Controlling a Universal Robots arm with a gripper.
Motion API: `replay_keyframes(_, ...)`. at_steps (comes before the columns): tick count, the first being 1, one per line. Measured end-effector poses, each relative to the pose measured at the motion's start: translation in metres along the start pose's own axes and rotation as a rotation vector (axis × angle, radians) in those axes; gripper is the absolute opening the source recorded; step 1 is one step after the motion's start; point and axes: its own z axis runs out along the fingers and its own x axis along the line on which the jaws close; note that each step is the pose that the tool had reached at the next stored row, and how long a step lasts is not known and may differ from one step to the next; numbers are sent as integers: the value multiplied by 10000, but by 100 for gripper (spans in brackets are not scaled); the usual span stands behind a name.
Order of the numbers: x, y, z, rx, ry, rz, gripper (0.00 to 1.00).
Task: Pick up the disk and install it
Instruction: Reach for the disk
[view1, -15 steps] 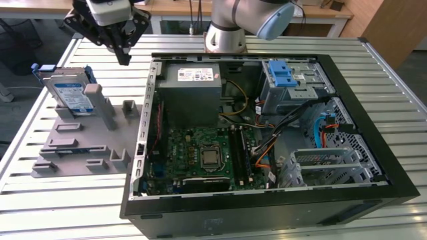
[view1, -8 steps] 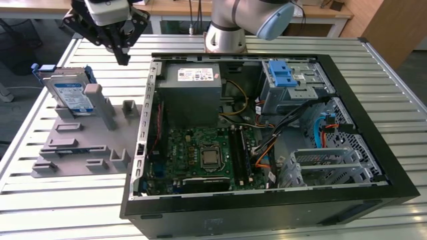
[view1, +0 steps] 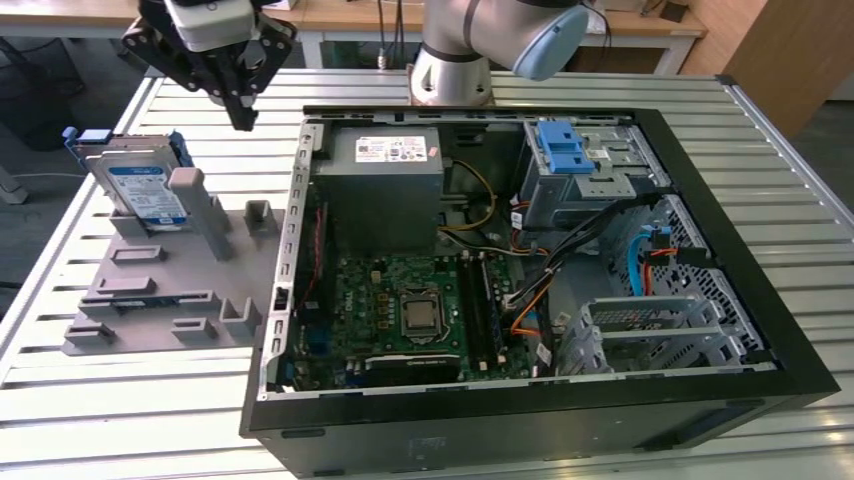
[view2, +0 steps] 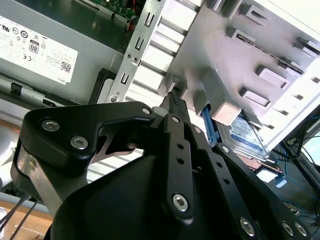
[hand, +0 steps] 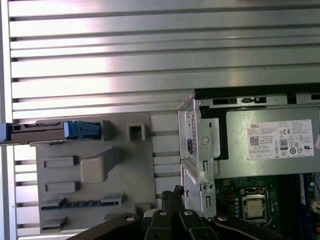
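Background: pale wooden desks and a wood panel stand behind the bench.

Worktop (view1: 120, 420): long parallel slats of ribbed, bright aluminium with dark grooves between them.

Computer case (view1: 534, 430): a black rectangular tower laid on its side with the cover off. Inside are perforated grey sheet steel, bundled orange and black cables, and a green motherboard (view1: 400, 310).

Arm (view1: 461, 50): smooth silver tubing with a pale blue end cap, rising at the worktop's far edge.

Fixture plate (view1: 147, 290): a flat slab of matt grey plastic bearing blocky upright posts and shallow slots. It lies on the slats just beside the case, on the exterior view's left.

Power supply (view1: 380, 180): a plain grey metal box with a white sticker, set in the case's far corner.

Disk (view1: 144, 190): a thin silver rectangle with a white-and-blue label and a blue plastic frame. It stands on edge, tilted, at the plate's far end, leaning against a post.

Hand (view1: 244, 118): black jointed linkage bars with bright screw heads. Both wrist views show the tips pressed together on nothing. It hangs above the slats near the case's far corner, apart from the disk.
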Motion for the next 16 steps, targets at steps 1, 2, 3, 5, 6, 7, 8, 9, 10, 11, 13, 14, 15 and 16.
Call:
replay_keyframes(1, 2, 0, 0, 0, 0, 0, 11)
replay_keyframes(2, 4, 0, 0, 0, 0, 0, 11)
replay_keyframes(3, 6, 0, 0, 0, 0, 0, 11)
replay_keyframes(5, 13, -1, 0, 0, 0, 0, 11)
replay_keyframes(6, 19, -1, -1, 0, 0, 0, 11)
replay_keyframes(7, 21, -2, -1, 0, 0, 0, 11)
replay_keyframes(8, 23, -2, -1, 0, 0, 0, 11)
replay_keyframes(9, 25, -2, -1, 0, 0, 0, 11)
replay_keyframes(10, 26, -2, -1, 0, 0, 0, 11)
replay_keyframes(11, 28, -2, -1, 0, 0, 0, 11)
replay_keyframes(13, 32, -2, -1, 0, 0, 0, 11)
replay_keyframes(14, 34, -2, -1, 0, 0, 0, 11)
replay_keyframes(15, 35, -3, -1, 0, 0, 0, 11)
replay_keyframes(16, 38, -3, -1, 0, 0, 0, 11)
